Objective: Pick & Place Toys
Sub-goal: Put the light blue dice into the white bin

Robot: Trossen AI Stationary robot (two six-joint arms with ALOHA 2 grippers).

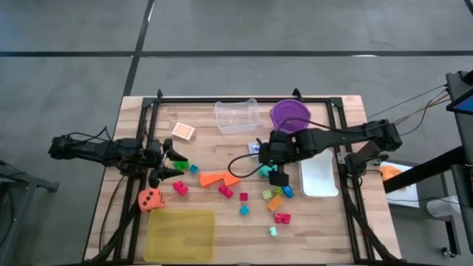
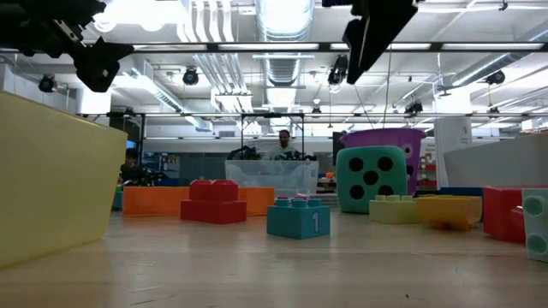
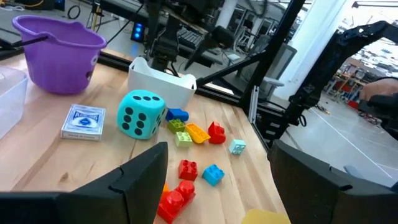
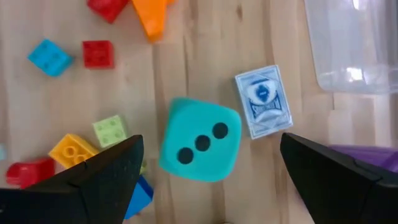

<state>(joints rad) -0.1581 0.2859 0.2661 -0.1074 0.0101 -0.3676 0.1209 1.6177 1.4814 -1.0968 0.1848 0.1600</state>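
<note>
The toys lie spread over the wooden table: a teal die [image 4: 200, 148], a blue card pack [image 4: 264, 101], an orange die [image 1: 150, 199], orange wedges [image 1: 218, 179] and several small bricks [image 1: 275, 201]. My right gripper [image 4: 211, 146] hangs open above the teal die [image 1: 263, 171], pointing steeply down with one finger on either side of it, apart from it. My left gripper [image 3: 217, 155] stands open and about level near the table's left edge [image 1: 179, 164], holding nothing.
A purple bucket [image 1: 290, 114] and a clear tub [image 1: 236, 116] stand at the far edge. A white tray [image 1: 319, 177] lies to the right and a deep yellow bin [image 1: 179, 235] at the near left. A black frame [image 1: 244, 98] runs around the table.
</note>
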